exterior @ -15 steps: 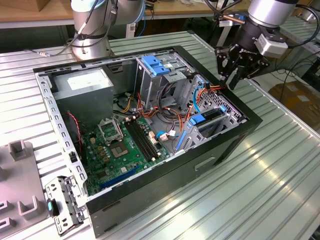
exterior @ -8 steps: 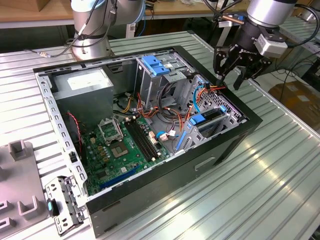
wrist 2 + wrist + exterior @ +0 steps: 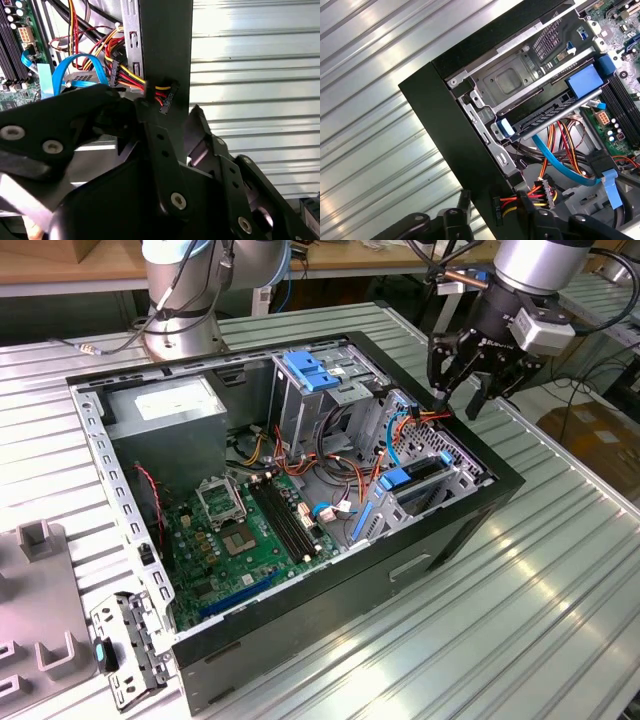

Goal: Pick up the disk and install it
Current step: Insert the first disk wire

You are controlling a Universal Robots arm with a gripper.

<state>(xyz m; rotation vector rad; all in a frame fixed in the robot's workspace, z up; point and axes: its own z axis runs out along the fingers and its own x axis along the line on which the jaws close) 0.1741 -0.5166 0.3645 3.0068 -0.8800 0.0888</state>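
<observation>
In the upper right of the exterior view, the end effector hangs over the far edge of the open computer case. Its fingers are spread wide and hold nothing. In both wrist views they straddle the black case wall, one finger outside over the ribbed tabletop and the other inside, just beside a bundle of red, yellow and black power cables.

The disk is not in the grip. It lies in the metal drive cage at the right-centre of the exterior view, below the end effector, with its bright-blue carrier rail facing the motherboard. In the first wrist view its grey edge runs between two blue end tabs, slotted into a bay with an empty bay beside it.

Judging by this, the carrying and inserting are done – the disk looks housed. Whether it is pushed fully home (or cabled up) cannot be told.
</observation>
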